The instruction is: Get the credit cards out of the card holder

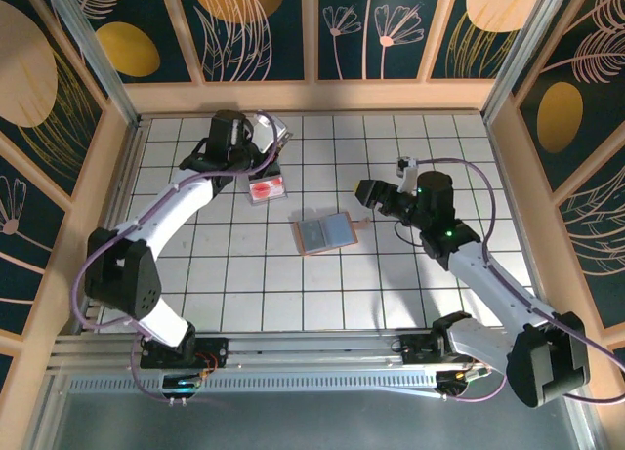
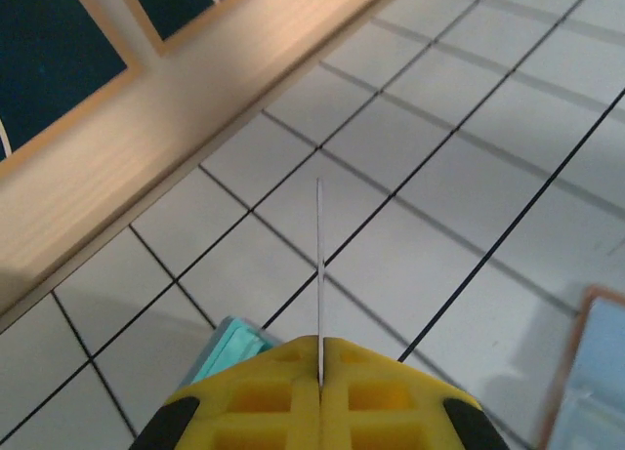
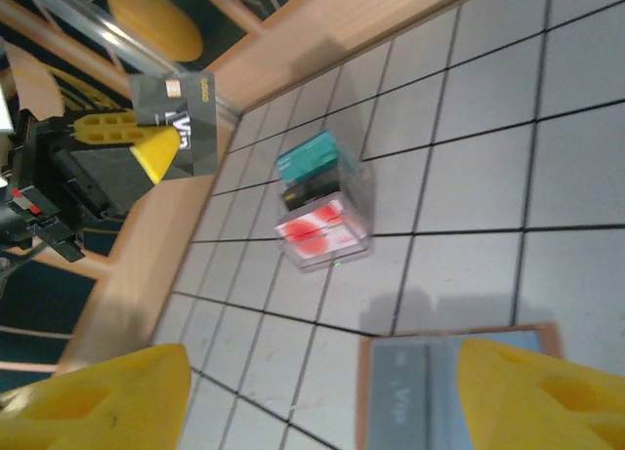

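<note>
Top external view, starting at the left: your left fingers (image 1: 260, 145) are clenched on a dark card (image 1: 275, 131), held up off the bench (image 1: 225, 274) near the far wall. From the left wrist, that card is a thin edge-on line pinched between the yellow fingers.

Just nearer you than those fingers sits a clear box (image 1: 266, 188). In the right wrist view, a teal card (image 3: 308, 160) and a red-and-white card (image 3: 317, 230) lie inside it.

Further right, around the middle of the bench, the card holder (image 1: 325, 232) lies open and flat, well apart from your left fingers.

Your right fingers (image 1: 365, 190) are released and spread wide, high above the bench, to the right of the holder. From the right wrist the holder lies between them, but they are not touching it.
</note>
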